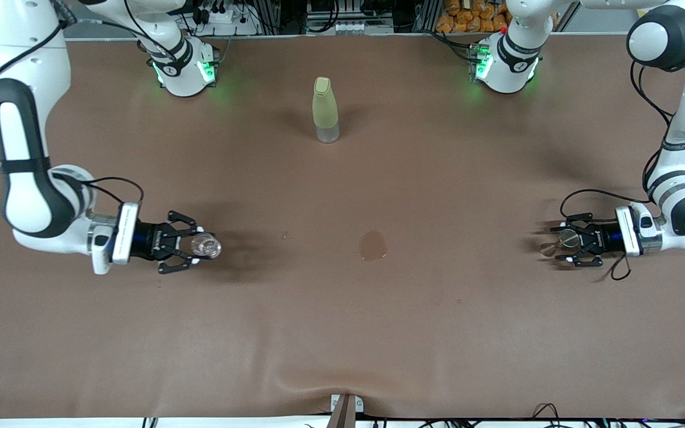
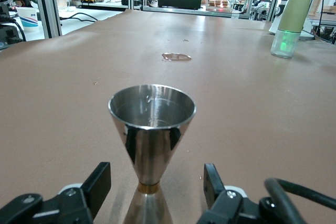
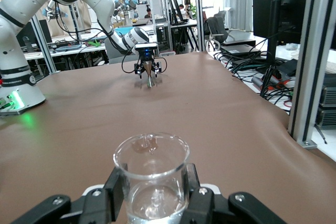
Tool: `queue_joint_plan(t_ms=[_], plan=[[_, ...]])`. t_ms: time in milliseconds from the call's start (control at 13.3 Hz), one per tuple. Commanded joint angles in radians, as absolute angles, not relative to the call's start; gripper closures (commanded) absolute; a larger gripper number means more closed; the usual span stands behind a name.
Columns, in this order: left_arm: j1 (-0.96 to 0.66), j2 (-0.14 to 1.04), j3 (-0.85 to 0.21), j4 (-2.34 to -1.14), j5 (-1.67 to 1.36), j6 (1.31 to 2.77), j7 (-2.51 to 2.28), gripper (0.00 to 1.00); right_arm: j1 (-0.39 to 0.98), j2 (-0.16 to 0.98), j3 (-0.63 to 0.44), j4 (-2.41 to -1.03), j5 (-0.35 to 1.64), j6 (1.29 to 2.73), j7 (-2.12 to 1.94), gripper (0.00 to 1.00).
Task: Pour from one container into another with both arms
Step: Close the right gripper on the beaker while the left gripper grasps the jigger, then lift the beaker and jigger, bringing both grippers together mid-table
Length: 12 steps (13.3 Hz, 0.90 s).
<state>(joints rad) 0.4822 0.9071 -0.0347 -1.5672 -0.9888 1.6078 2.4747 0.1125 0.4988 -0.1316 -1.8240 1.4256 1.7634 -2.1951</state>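
Front view: the right gripper is raised at the right arm's end of the table, and its fingers are closed on a small clear glass cup. The left gripper is low at the left arm's end of the table, well apart from the other one. A silver jigger stands between its fingers; from this view I cannot tell if the fingers touch it. A small wet spot lies on the brown cloth about midway between the two grippers. A tall pale yellow-green bottle stands upright farther from the camera, between the two arm bases.

Left wrist view: the jigger stands upright on the cloth, its upper cone open and shiny with a little liquid inside. The two black fingers are on either side of its narrow waist with a clear gap on each side, so the jaws are open and do not grip it. The wet spot and the bottle are seen farther off.

Right wrist view: the glass cup is upright and pressed between the black fingers, which touch it on both sides. A little liquid is in its bottom. The left gripper with the jigger shows far away.
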Motion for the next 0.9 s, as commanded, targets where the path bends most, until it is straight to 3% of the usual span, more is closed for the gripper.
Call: queue_joint_plan(t_ms=[0, 150, 527, 677, 828], plan=[[0.491, 0.917, -0.038, -1.557, -1.02, 1.591, 2.488, 0.34, 0.162, 0.431, -0.141, -1.897, 1.476, 1.796, -2.171, 0.82], [0.491, 0.916, -0.038, -1.557, -1.02, 1.591, 2.488, 0.39, 0.19, 0.396, -0.141, -1.933, 1.48, 1.85, -2.169, 0.82], [0.491, 0.916, -0.037, -1.557, -1.019, 1.591, 2.494, 0.63, 0.207, 0.359, -0.143, -1.967, 1.486, 1.87, -2.14, 0.83], [0.489, 0.913, -0.038, -1.557, -1.019, 1.591, 2.497, 0.81, 0.206, 0.359, -0.141, -1.971, 1.486, 1.868, -2.141, 0.83], [0.483, 0.904, -0.038, -1.555, -1.017, 1.591, 2.496, 0.92, 0.206, 0.348, -0.141, -1.97, 1.486, 1.868, -2.143, 0.83]])
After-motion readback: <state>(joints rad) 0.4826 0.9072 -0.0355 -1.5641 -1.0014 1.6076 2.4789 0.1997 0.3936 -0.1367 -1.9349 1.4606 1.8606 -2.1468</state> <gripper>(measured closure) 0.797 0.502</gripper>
